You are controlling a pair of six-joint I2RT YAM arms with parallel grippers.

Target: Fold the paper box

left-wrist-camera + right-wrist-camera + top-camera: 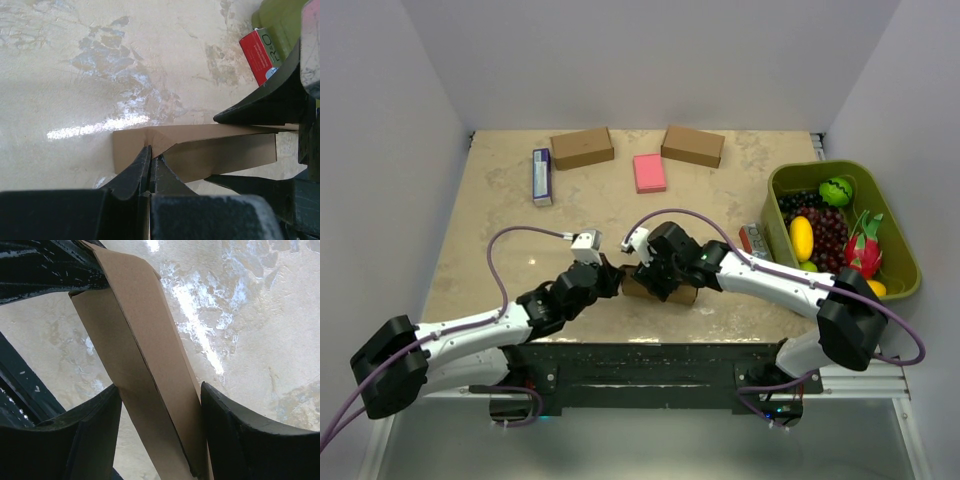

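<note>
Both grippers meet close to the near edge of the bench (500, 200), with bare bench ahead of them. The paper box (670, 290) is held above the bench between them. The right gripper (161, 389) is clamped across its width, and the left gripper (150, 152) is pressed together at its end. Well right of the right gripper, a green bin (820, 172) holds fruit (802, 238).
</note>
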